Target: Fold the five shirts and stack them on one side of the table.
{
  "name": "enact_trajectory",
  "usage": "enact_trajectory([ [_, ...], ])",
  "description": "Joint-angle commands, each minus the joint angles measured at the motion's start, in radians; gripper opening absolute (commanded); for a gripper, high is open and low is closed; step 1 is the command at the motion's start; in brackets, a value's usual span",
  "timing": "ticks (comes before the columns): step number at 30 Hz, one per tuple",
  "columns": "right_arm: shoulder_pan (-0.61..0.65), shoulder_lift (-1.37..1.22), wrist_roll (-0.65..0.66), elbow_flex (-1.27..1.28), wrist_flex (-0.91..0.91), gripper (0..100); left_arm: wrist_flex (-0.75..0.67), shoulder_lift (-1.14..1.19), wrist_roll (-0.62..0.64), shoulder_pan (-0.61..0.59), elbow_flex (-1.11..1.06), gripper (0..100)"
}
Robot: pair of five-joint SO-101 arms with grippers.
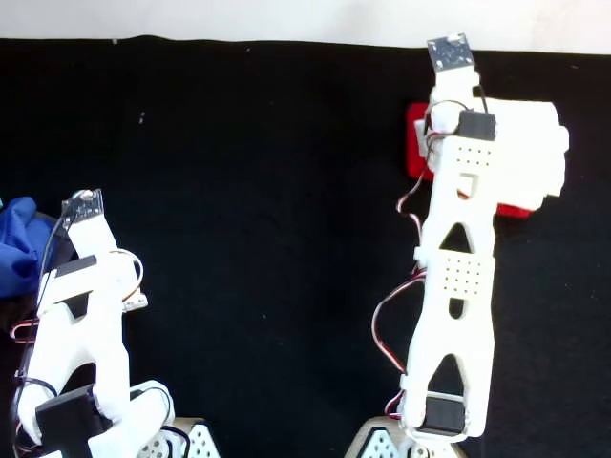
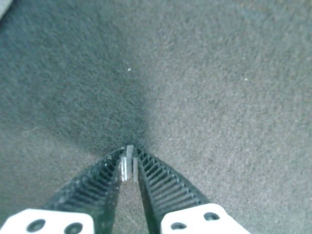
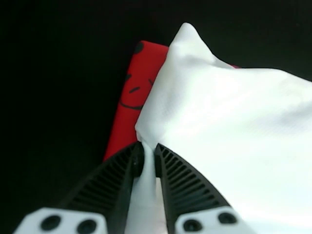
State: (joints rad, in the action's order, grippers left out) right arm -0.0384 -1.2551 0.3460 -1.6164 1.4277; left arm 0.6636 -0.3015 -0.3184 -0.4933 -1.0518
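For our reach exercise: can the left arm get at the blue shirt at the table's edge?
Probably yes: the blue shirt lies close beside the left arm, with nothing between them.

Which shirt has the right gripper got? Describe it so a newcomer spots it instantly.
On the black table, look far right where the right arm stretches out. There the right gripper pinches the white shirt, lying on a red shirt. It is the only white one; the blue shirt sits at the left edge.

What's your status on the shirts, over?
Right gripper shut on folded white fabric shirt, atop flat red shirt. Left gripper shut, empty, over black cloth table. Crumpled blue shirt at left edge.
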Motion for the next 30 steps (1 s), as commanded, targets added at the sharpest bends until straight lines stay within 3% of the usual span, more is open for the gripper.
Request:
enact_trajectory([
  [1, 0.018, 0.025, 0.009, -0.010, -0.002, 3.7, -0.037, 0.002, -0.008, 0.010, 0.001, 1],
  [6, 0.021, 0.062, 0.006, -0.085, 0.124, 20.8, -0.037, 0.002, -0.008, 0.010, 0.001, 1],
  [13, 0.024, 0.214, 0.002, -0.153, 0.225, 21.3, -0.037, 0.002, -0.008, 0.010, 0.001, 1],
  [19, 0.030, 0.377, -0.092, -0.150, 0.337, 21.3, -0.037, 0.002, -0.008, 0.010, 0.001, 1],
  [22, 0.013, 0.438, -0.098, -0.150, 0.338, 17.3, -0.037, 0.002, -0.008, 0.010, 0.001, 1],
  [26, -0.004, 0.499, -0.097, -0.148, 0.340, 1.2, -0.037, 0.002, -0.008, 0.010, 0.001, 1],
  [30, -0.051, 0.568, -0.097, -0.147, 0.341, 2.9, -0.037, 0.002, -0.008, 0.010, 0.001, 1],
])
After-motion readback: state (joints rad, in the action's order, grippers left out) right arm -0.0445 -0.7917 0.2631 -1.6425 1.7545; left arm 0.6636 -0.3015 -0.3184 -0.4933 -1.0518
